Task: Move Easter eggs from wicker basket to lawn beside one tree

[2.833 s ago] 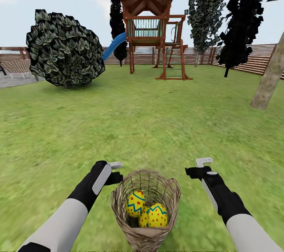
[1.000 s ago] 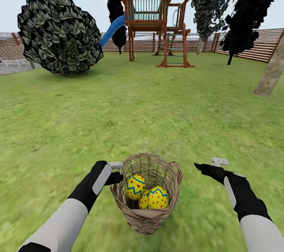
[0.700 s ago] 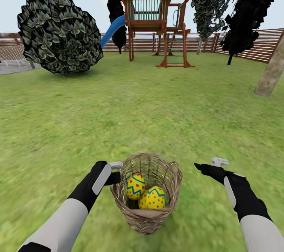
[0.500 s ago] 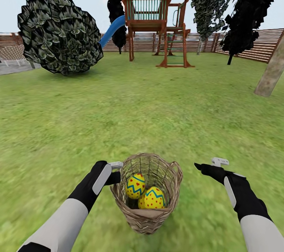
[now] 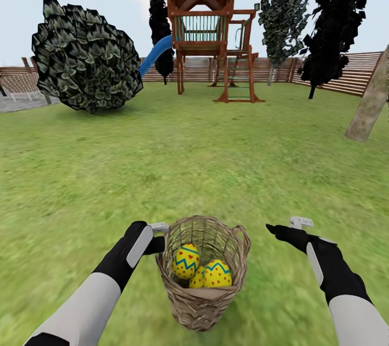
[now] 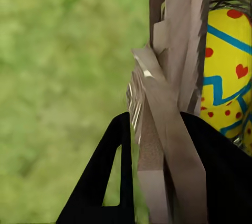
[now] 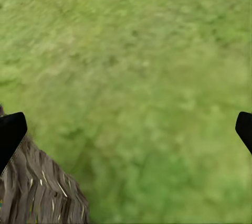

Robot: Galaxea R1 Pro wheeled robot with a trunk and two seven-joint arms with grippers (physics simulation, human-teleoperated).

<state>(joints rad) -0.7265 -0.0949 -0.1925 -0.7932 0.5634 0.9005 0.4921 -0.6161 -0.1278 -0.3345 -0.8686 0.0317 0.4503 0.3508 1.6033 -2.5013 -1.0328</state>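
My left hand [image 5: 158, 228] clamps the wicker basket [image 5: 203, 303] rim, apparently carrying the Easter eggs [image 5: 205, 270]; right hand [image 5: 289, 225] wide; next, the tree [image 5: 369, 102].

Wicker basket [image 5: 202, 292] with Easter eggs [image 5: 204, 269] between left end effector [image 5: 158, 228] and right end effector [image 5: 286, 225].

Open lawn [image 5: 216, 162] lies ahead of both hands. The wicker basket [image 5: 201, 303] stands between them; its rim is pinched in the left hand [image 5: 160, 234]. The right hand [image 5: 286, 227], fingers spread, is beside the basket.
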